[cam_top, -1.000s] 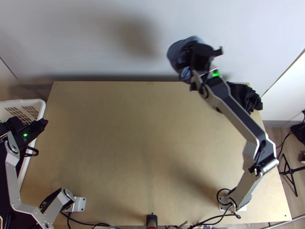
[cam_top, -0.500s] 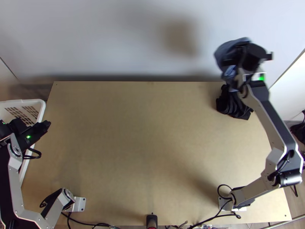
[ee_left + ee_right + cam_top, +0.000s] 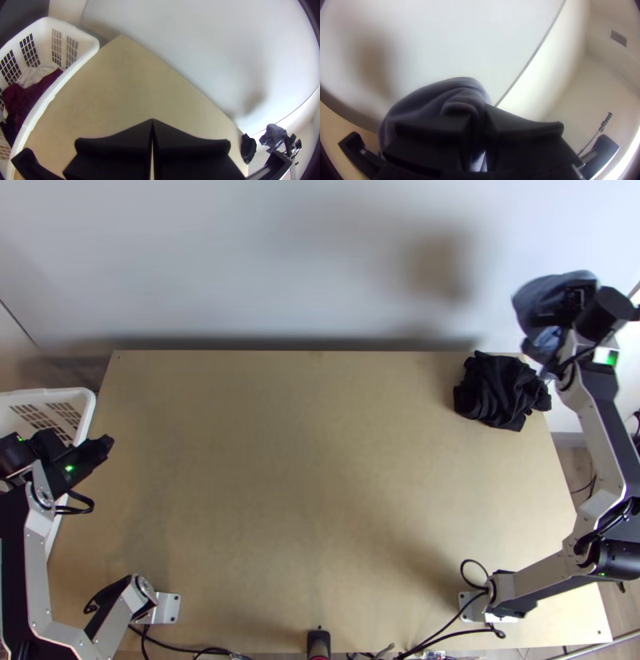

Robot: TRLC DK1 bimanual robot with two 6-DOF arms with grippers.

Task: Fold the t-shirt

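T-shirt: blue-grey t-shirt (image 3: 532, 300), bunched, held up past the table's far edge, between 1 and 2 o'clock from mid-table in the top view (12 far)
Long axis: roughly 1 to 7 o'clock, narrower end toward 7
Right gripper (image 3: 564, 304): fingers pinched on the t-shirt, hiding part of it
Black cloth (image 3: 502, 390): heaped at 2 o'clock on the table (image 3: 320, 484)
Left gripper (image 3: 109, 442): between 9 and 10, fingers meeting, nothing between
White basket (image 3: 86, 408): 10 o'clock, dark red cloth (image 3: 30, 95) inside
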